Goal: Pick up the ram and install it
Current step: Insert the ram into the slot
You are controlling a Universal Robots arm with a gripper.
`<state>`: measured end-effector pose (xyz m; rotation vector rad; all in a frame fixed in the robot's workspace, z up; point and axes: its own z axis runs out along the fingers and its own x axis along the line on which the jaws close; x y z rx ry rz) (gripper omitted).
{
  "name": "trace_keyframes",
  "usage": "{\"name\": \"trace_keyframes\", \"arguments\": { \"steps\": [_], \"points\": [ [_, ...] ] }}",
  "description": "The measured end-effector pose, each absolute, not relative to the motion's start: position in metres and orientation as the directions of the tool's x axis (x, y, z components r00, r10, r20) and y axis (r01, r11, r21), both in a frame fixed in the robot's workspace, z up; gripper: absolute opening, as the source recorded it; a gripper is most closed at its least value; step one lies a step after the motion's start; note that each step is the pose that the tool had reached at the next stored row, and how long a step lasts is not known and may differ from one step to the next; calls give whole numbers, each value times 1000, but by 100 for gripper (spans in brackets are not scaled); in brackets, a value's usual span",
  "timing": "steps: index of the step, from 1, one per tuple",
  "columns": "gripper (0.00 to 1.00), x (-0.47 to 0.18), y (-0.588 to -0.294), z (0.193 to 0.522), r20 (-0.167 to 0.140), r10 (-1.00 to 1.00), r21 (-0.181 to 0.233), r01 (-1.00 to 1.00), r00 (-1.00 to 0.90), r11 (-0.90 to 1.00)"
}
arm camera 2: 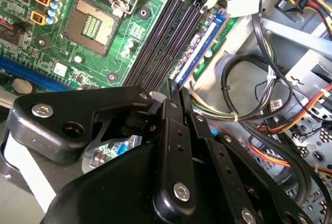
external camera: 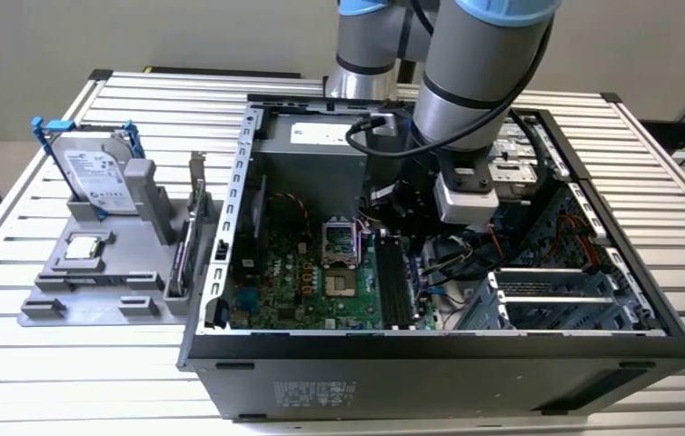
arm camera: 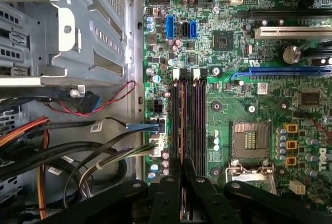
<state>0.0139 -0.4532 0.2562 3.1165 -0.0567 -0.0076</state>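
Note:
The ram (arm camera: 181, 120) is a thin stick held on edge in my gripper above the black memory slots of the green motherboard (arm camera: 233, 94). In the second wrist view the ram (arm camera 2: 203, 45) shows as a blue strip with an orange edge running alongside the slots. My gripper (arm camera: 182, 168) has its black fingers drawn close together over the near end of the stick, with the ram's edge running in between them. The same fingertips (arm camera 2: 174, 90) meet at the stick's end. The slots (arm camera: 198, 125) hold nothing.
The open CPU socket (arm camera: 250, 140) lies beside the slots. A metal drive cage (arm camera: 78, 32) and bundled cables (arm camera: 62, 151) crowd the other side. Outside the case (external camera: 440, 363), a grey holder (external camera: 100, 272) carries a hard drive (external camera: 94, 177) and a bracketed card (external camera: 197, 227).

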Motion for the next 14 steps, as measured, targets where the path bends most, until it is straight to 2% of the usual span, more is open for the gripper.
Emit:
{"name": "trace_keyframes", "arguments": {
  "steps": [14],
  "points": [
    [0,15,-455,242,-4,-36,25,-36,999,-999]
  ]
}}
